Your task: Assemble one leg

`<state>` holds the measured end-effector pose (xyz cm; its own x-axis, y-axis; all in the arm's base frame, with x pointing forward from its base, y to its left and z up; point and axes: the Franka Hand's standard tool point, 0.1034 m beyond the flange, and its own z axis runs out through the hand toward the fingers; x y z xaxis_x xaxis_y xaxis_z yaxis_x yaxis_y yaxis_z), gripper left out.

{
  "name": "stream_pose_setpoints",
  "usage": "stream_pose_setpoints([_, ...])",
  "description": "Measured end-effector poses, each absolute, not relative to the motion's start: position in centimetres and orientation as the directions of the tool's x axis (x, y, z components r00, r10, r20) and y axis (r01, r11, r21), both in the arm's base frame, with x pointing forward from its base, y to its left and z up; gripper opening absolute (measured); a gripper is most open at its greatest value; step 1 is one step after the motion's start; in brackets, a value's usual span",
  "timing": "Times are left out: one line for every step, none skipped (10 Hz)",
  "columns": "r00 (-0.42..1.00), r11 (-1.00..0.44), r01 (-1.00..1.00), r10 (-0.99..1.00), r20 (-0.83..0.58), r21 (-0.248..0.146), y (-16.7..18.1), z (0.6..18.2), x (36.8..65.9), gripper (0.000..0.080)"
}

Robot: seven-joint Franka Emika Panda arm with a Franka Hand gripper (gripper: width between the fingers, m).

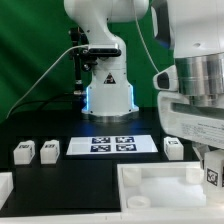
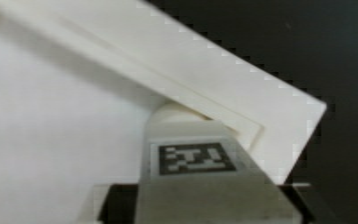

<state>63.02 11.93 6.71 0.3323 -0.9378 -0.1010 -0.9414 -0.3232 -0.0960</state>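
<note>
Black surface (image 1: 70, 180), toward the exterior view's right and near edge: the gripper (image 1: 211, 170) has its fingers closed on the leg (image 2: 197, 160), tag showing, at a corner of the white tray-like part (image 1: 150, 195).

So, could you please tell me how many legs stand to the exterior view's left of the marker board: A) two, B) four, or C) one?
A: one leg and a second leg stand side by side there, apart from the marker board.
</note>
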Motion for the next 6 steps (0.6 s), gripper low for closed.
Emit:
stream_pose_setpoints([0.215,-0.205,-0.975,-0.968,-0.126,-0.088,11.81,6.65,63.05,0.0294])
stream_pose_setpoints([0.054,-0.043,-0.996,-0.987,-0.151,-0.076,11.87,6.59,63.04,0.0294])
stream_pose_setpoints([-0.044,0.057,-0.995,-0.986,-0.158,-0.080,12.03,6.57,63.01,0.0294])
stream_pose_setpoints([-0.101,0.119,-0.988,-0.981,-0.168,-0.103,12.08,6.56,62.89,0.0294])
stream_pose_setpoints([-0.080,0.099,-0.989,-0.983,-0.166,-0.108,12.09,6.57,62.89,0.0294])
stream_pose_setpoints([-0.058,0.076,-0.991,-0.985,-0.163,-0.110,12.12,6.49,62.85,0.0294])
